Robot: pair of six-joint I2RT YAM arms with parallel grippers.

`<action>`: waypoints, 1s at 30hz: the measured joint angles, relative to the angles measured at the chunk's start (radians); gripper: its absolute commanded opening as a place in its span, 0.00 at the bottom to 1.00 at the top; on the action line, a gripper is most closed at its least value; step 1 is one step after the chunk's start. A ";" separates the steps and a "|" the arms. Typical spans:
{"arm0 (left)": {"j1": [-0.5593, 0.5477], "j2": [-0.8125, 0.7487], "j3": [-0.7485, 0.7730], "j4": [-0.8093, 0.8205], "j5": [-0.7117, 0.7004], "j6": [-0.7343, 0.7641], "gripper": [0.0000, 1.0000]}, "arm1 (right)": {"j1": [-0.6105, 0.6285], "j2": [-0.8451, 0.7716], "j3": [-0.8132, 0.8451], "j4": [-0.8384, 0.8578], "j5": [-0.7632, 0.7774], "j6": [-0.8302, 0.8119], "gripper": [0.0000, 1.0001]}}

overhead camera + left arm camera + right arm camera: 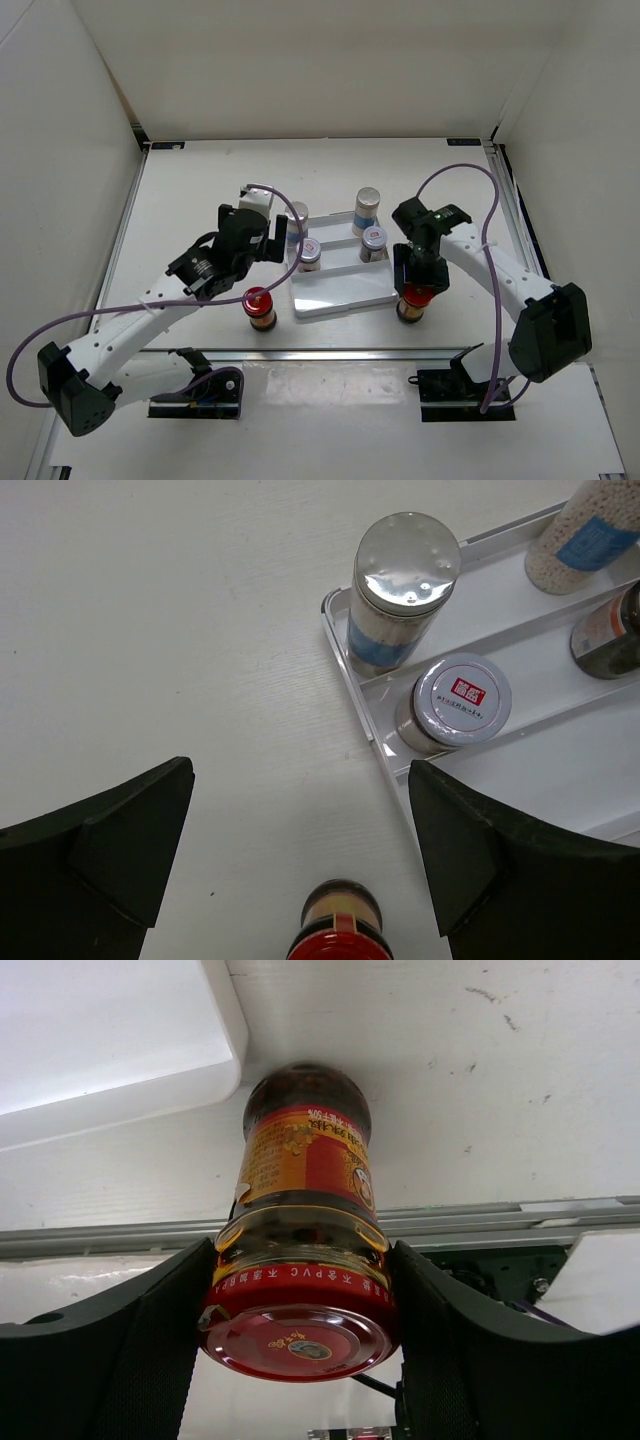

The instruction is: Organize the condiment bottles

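Now, right jaws clamped on red-capped jar (305, 1200), left jaws wide apart

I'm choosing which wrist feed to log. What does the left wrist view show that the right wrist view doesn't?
Left wrist only: a tall silver-capped white jar and a short silver-lidded jar standing in the white ridged rectangular tray, plus a loose red-capped jar by the open left gripper. Right wrist only: the right gripper clamping another red-capped brown jar. Both: part of that tray.

The top camera looks steeply down from behind over the whole desk (200, 200); both wrist cameras sit close, each catching the tray (560, 770).
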 measured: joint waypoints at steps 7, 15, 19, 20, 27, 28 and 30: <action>0.000 -0.064 -0.003 -0.019 -0.012 0.009 0.99 | 0.005 0.000 0.122 -0.042 0.055 -0.010 0.01; 0.000 -0.122 -0.005 -0.043 -0.019 0.023 0.99 | 0.010 0.013 0.275 -0.029 0.031 -0.033 0.01; 0.000 -0.138 -0.005 -0.071 -0.019 0.024 0.99 | 0.010 0.082 0.302 0.018 -0.012 -0.060 0.01; 0.000 -0.140 -0.005 -0.078 -0.019 0.025 0.99 | 0.010 0.105 0.303 0.032 -0.029 -0.066 0.01; -0.005 -0.169 -0.028 -0.134 -0.019 0.027 0.99 | 0.010 0.247 0.272 0.123 -0.122 -0.110 0.04; -0.007 -0.179 -0.032 -0.144 -0.018 0.026 0.99 | 0.011 0.253 0.262 0.129 -0.132 -0.113 0.20; -0.008 -0.193 -0.039 -0.161 -0.011 0.026 0.99 | 0.012 0.251 0.259 0.129 -0.138 -0.117 0.48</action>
